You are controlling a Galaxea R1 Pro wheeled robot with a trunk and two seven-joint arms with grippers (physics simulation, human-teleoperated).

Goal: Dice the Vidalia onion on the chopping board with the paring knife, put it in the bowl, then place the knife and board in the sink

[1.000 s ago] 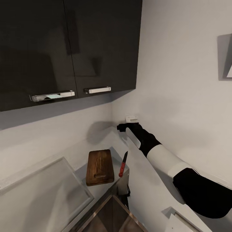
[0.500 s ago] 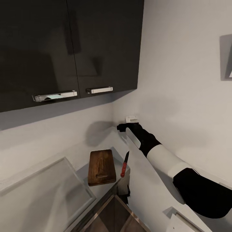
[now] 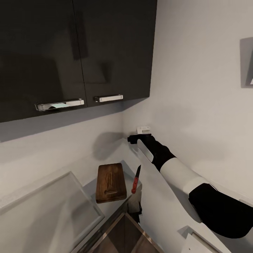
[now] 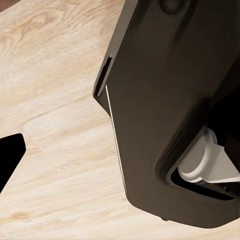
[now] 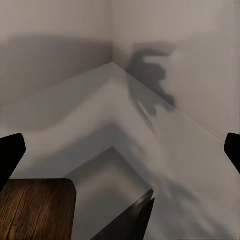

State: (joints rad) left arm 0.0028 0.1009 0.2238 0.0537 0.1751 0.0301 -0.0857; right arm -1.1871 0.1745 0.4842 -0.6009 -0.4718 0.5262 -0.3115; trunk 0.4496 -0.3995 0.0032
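The chopping board (image 3: 111, 182) lies on the grey countertop (image 3: 105, 154) near the wall corner, its handle slot toward me. Just right of it rests the paring knife (image 3: 135, 179), red handle nearest me and dark blade pointing at the wall. My right gripper (image 3: 135, 138) hangs open above the countertop beyond the knife, close to the corner. In the right wrist view its fingertips (image 5: 10, 155) stand far apart, with a corner of the board (image 5: 37, 207) and the knife's blade tip (image 5: 136, 220) below. The sink's steel basin (image 3: 123, 232) shows at the lower edge. The onion and bowl are out of view.
Dark wall cabinets (image 3: 77, 52) with chrome handles hang over the counter. The white piece by the wall is part of my right gripper. A pale flat drainboard (image 3: 45, 211) lies left of the basin. The left wrist view looks at pale wood flooring (image 4: 55, 100) and my dark body.
The scene in the head picture has shifted a little to the right, so the camera moved. The board and the knife keep their places relative to each other, but my right arm stays put in the picture.
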